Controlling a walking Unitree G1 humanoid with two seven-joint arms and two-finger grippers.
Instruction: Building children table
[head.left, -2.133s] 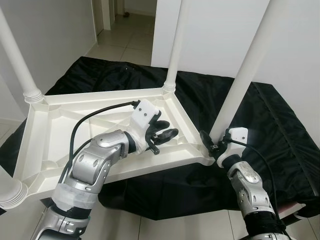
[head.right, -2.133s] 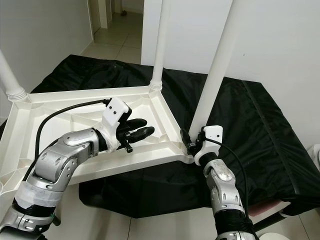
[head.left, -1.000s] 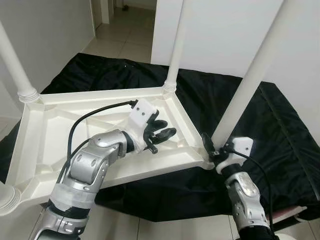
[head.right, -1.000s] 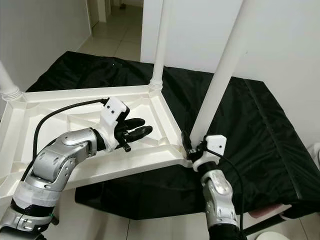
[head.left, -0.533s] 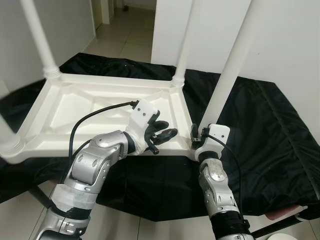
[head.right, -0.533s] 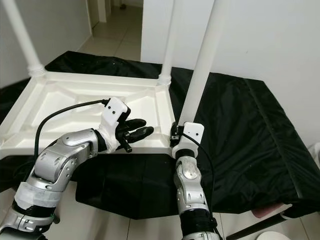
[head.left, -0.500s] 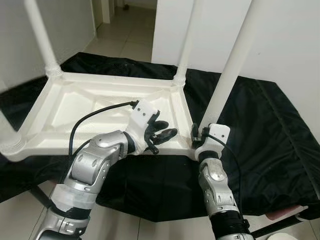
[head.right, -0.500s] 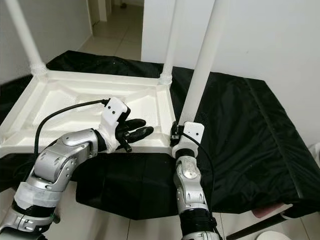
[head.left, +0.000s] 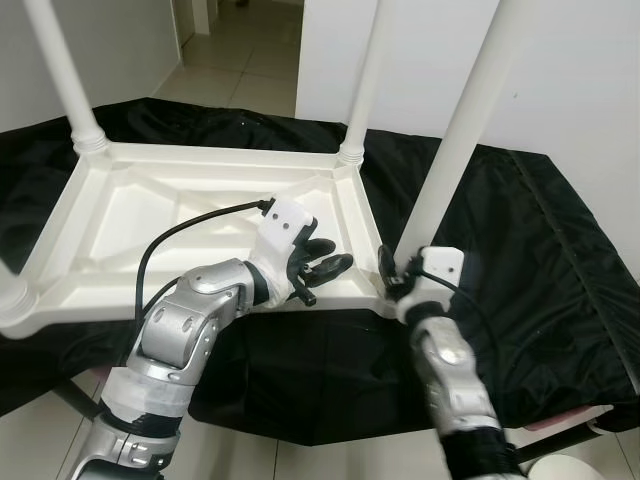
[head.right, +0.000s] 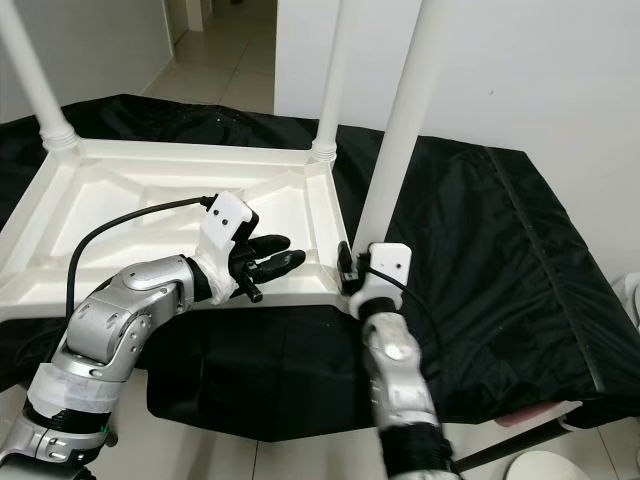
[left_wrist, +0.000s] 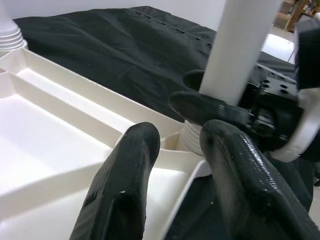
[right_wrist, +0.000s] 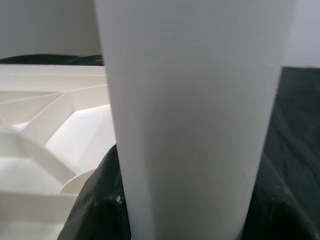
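A white plastic children's table (head.left: 150, 220) lies upside down on a black cloth, its legs pointing up. My right gripper (head.left: 392, 275) is shut on the base of the near right leg (head.left: 460, 130), at the table's corner. In the right wrist view that leg (right_wrist: 190, 110) stands between the dark fingers (right_wrist: 95, 200). My left gripper (head.left: 330, 257) is open just above the underside, near the same corner, holding nothing. In the left wrist view its fingers (left_wrist: 125, 175) hover over the rim, with the leg (left_wrist: 240, 45) just beyond. Other legs rise at the far right (head.left: 365, 80) and far left (head.left: 62, 70).
The black cloth (head.left: 560, 260) covers a low surface that drops off at its near edge to tiled floor (head.left: 40, 440). A white wall (head.left: 600, 80) stands close behind on the right, and a tiled hallway (head.left: 240, 60) opens at the back left. A white round object (head.left: 570, 470) sits at the lower right.
The table has swung round, so its near edge now lies square to me and the held corner sits further left. My right gripper kept hold of the leg. The left gripper barely moved.
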